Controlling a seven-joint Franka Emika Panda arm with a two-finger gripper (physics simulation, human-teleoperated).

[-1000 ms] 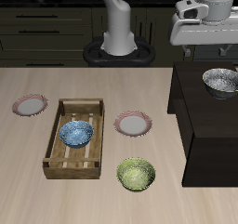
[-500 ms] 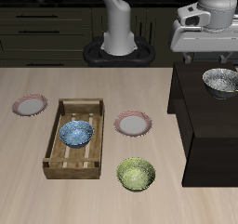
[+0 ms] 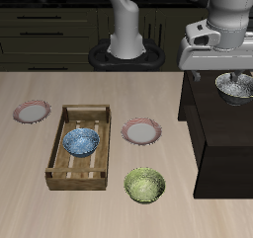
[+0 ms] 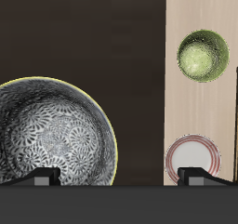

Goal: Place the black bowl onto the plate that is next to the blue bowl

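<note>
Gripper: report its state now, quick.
Gripper: open, fingers spread apart, holding nothing; above the black bowl, not gripping it.

I can't read any text, label, brand, number or sign in either view. The black bowl (image 4: 54, 135) carries only a speckled pattern, the blue bowl (image 3: 81, 141) only mottling, and the plate (image 3: 141, 132) beside its crate only a plain pink-red rim. Nothing on the surface (image 3: 40, 202) bears lettering.
</note>
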